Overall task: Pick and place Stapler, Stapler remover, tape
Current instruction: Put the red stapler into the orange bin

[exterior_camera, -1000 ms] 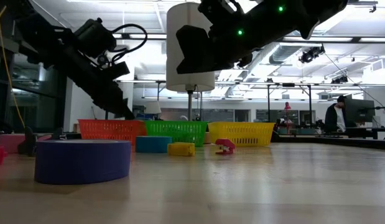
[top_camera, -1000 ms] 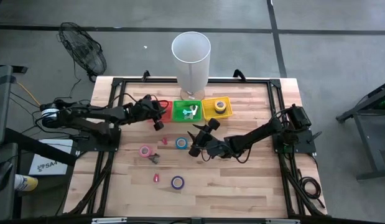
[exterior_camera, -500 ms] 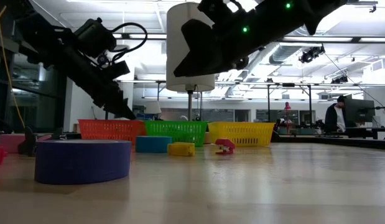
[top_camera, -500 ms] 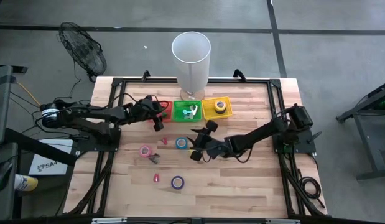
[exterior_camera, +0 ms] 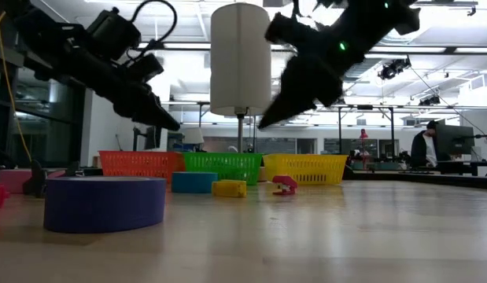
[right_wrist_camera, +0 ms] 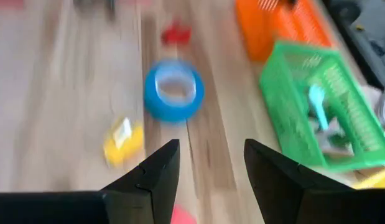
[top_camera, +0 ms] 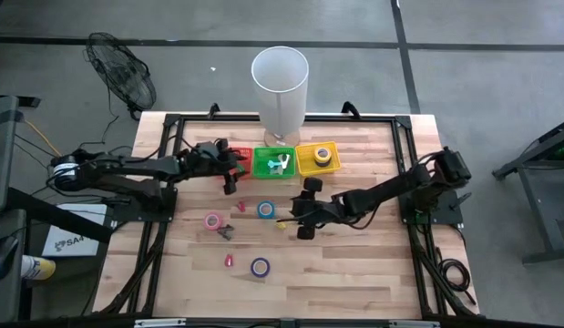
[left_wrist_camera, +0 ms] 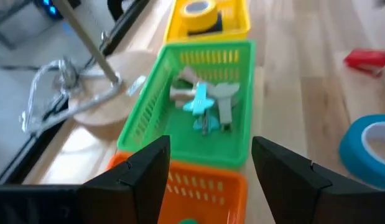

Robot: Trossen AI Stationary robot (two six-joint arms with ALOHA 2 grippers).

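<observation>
Pale wood worktop [top_camera: 354, 273] with a black frame around it, stuff scattered across the middle. On the left side, the left gripper [left_wrist_camera: 208, 163] hangs over the orange basket [top_camera: 240, 160], fingers spread apart and holding nothing. You can see the basket's rim right under it in the left wrist view.

Next to that is the green basket [top_camera: 274, 163] with a few pale and light-blue staple removers [left_wrist_camera: 201, 106] inside, then the yellow basket [top_camera: 318, 158] with a yellow tape roll [top_camera: 323, 155] in it. All three baskets sit touching in a row, just in front of a tall white cylinder [top_camera: 280, 87].

On the bare wood in front of the baskets: pink tape roll [top_camera: 212, 220] over on the left, a small red stapler [top_camera: 241, 207] near it, then the blue tape roll [top_camera: 266, 210] roughly in the middle. Closer to the front edge there's a purple tape roll [top_camera: 260, 267] and a small red thing beside it, too small to make out. A little yellow piece [right_wrist_camera: 122, 140] lies just beside the blue roll.

The right gripper [right_wrist_camera: 206, 165] is up off the wood just right of the blue roll, fingers apart, nothing between them.
</observation>
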